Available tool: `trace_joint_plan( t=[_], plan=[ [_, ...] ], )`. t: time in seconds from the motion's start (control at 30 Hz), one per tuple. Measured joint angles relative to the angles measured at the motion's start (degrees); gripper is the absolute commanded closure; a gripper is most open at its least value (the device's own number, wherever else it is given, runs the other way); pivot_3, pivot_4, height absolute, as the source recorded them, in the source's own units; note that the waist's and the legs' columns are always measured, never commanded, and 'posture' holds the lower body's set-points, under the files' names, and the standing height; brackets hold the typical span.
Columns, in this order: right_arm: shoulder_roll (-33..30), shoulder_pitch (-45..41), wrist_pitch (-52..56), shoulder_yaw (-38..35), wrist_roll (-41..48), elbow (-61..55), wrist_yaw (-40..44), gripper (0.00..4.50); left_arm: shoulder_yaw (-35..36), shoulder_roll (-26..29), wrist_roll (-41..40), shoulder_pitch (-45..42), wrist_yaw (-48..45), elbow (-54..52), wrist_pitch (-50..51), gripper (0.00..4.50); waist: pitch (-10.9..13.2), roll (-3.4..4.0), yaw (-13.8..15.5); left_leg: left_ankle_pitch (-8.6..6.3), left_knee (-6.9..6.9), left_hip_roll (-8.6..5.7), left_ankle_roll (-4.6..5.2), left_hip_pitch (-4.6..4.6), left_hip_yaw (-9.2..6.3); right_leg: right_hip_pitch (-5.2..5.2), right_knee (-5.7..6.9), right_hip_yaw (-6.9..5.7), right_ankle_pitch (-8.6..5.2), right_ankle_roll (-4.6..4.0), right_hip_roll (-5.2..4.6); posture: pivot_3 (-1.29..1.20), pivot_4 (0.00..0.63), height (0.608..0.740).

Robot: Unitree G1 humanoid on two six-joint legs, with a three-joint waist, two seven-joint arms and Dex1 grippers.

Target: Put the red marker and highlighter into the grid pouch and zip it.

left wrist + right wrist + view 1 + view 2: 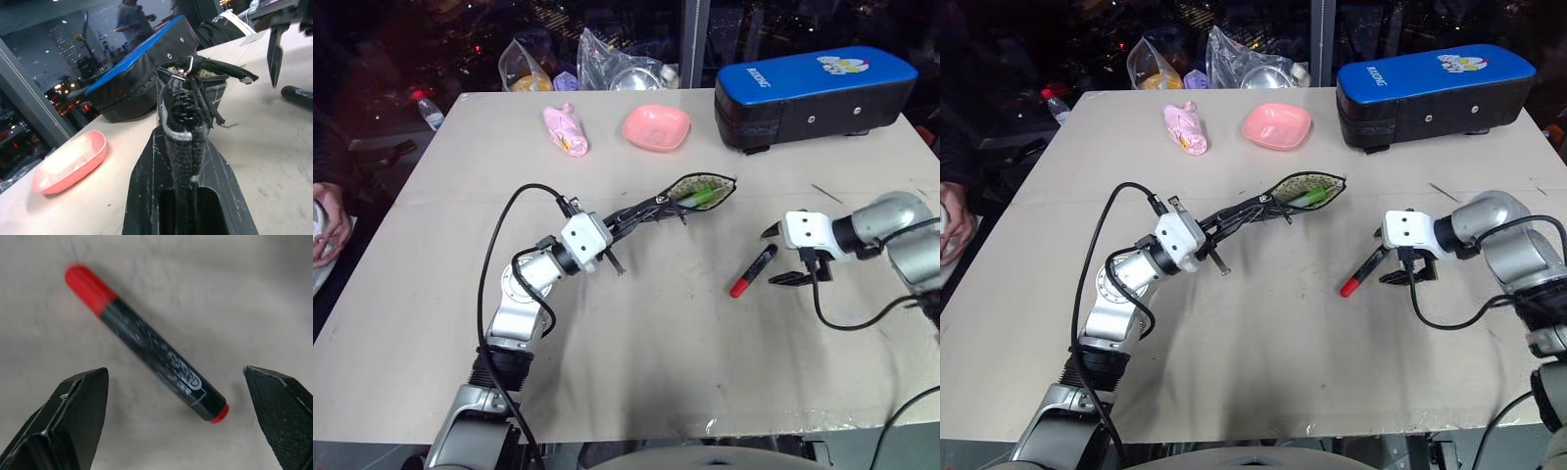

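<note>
We are seeing bare table (pixel 636 362) lying across the lower frame. At centre right, our right gripper (pixel 781 255), jaws wide, is hovering beside the red marker (pixel 753 271). Our left gripper (pixel 619 235) is pinching the grid pouch (pixel 700 191) at centre, the highlighter (pixel 703 198) sitting inside.

Grid pouch (pixel 690 192) held up, mouth open, highlighter (pixel 698 199) apparently inside; red marker (pixel 753 271) flat on table.

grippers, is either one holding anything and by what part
The left gripper is shut on the grid pouch, pinching its closed end. The right gripper is open above the red marker, holding nothing.
</note>
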Motion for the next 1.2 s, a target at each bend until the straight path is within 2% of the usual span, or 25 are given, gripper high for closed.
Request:
trace_joint_plan(
  t=[0.03,0.13,0.27,0.3,0.33,0.4,0.57,0.73,0.87,1.07,1.2],
  plan=[
    [0.77,-0.78,-0.92,0.39,-0.49,1.89,0.40,0.03,0.05,0.03,0.07,0.02,0.04,0.03,-0.02,4.50,0.00,0.00,-0.03,0.00,0.00,0.00,0.00,0.00,-0.02,0.00,0.00,0.00,0.00,0.00,0.00,0.00,0.150,0.734],
    [3.64,-4.94,-3.44,2.05,-1.58,10.32,3.24,0.78,0.14,0.02,0.36,0.33,0.35,0.00,-0.21,4.50,-0.01,-0.01,-0.21,0.00,0.00,0.00,-0.01,0.01,-0.05,0.01,0.01,0.02,0.02,-0.03,0.01,0.00,0.150,0.734],
    [5.61,-7.22,-3.03,2.24,-1.12,15.67,7.75,2.61,0.20,-0.01,0.84,1.36,1.40,-0.19,-0.49,4.50,-0.01,-0.01,-0.77,0.01,0.02,0.00,-0.02,0.04,-0.03,0.01,0.03,0.08,0.04,-0.06,0.02,0.00,0.150,0.734],
    [5.62,-7.53,-2.87,2.23,-1.10,16.05,8.14,2.85,0.20,-0.01,0.86,1.57,1.51,-0.19,-0.58,4.50,-0.01,-0.01,-0.77,0.01,0.02,0.00,-0.02,0.04,-0.03,0.01,0.04,0.09,0.04,-0.06,0.02,0.00,0.150,0.734],
    [5.63,-7.78,-2.60,2.19,-1.07,16.21,8.52,3.41,0.23,-0.01,0.87,1.73,1.61,-0.21,-0.66,4.50,-0.01,0.00,-0.71,0.01,0.03,0.00,-0.02,0.04,-0.05,0.01,0.04,0.08,0.04,-0.06,0.02,0.00,0.150,0.734],
    [5.61,-7.84,-1.85,1.98,-0.96,16.15,8.75,4.09,0.30,0.00,0.87,1.98,2.07,-0.24,-0.78,4.50,-0.01,0.00,-0.65,0.00,0.02,0.00,-0.02,0.03,-0.06,0.00,0.04,0.08,0.04,-0.06,0.02,0.00,0.150,0.734],
    [4.24,-6.63,1.33,0.42,1.28,10.40,9.37,4.19,0.64,0.06,0.87,2.26,2.23,-0.26,-1.20,4.50,0.00,0.01,-0.57,0.00,-0.03,0.00,-0.03,-0.02,-0.08,-0.04,0.03,0.07,0.04,-0.07,0.00,0.00,0.150,0.734],
    [-0.27,-5.14,9.77,-4.20,7.22,-2.37,9.82,4.19,0.65,0.06,0.87,2.18,2.08,-0.22,-1.44,4.50,0.00,0.01,-0.45,-0.02,-0.02,0.00,-0.02,-0.03,-0.09,-0.04,0.03,0.06,0.04,-0.06,-0.01,0.00,0.150,0.734],
    [-1.79,-8.13,18.00,-8.25,10.28,-9.92,7.80,4.19,0.53,0.00,0.86,1.77,1.69,0.07,-1.56,4.50,0.00,0.01,-0.54,-0.08,-0.02,0.00,0.08,-0.02,-0.10,-0.04,0.03,0.05,0.04,-0.06,-0.01,0.00,0.150,0.734],
    [-2.59,-12.52,13.38,-7.73,2.51,-10.47,-0.25,4.19,-0.05,-0.36,0.82,1.20,0.90,1.19,-1.92,4.50,0.00,0.01,-0.18,-0.02,-0.03,-0.01,-0.01,-0.05,-0.07,-0.06,0.02,0.05,0.04,-0.06,-0.03,0.00,0.150,0.734],
    [-1.60,-15.31,8.26,-4.02,-5.51,-9.22,-5.01,4.19,-0.39,-0.76,0.85,0.03,0.61,1.81,-2.16,4.50,0.00,0.01,-0.23,-0.01,-0.03,-0.01,-0.02,-0.05,-0.05,-0.10,0.04,0.06,0.04,-0.06,-0.02,0.00,0.150,0.734]
  ],
)
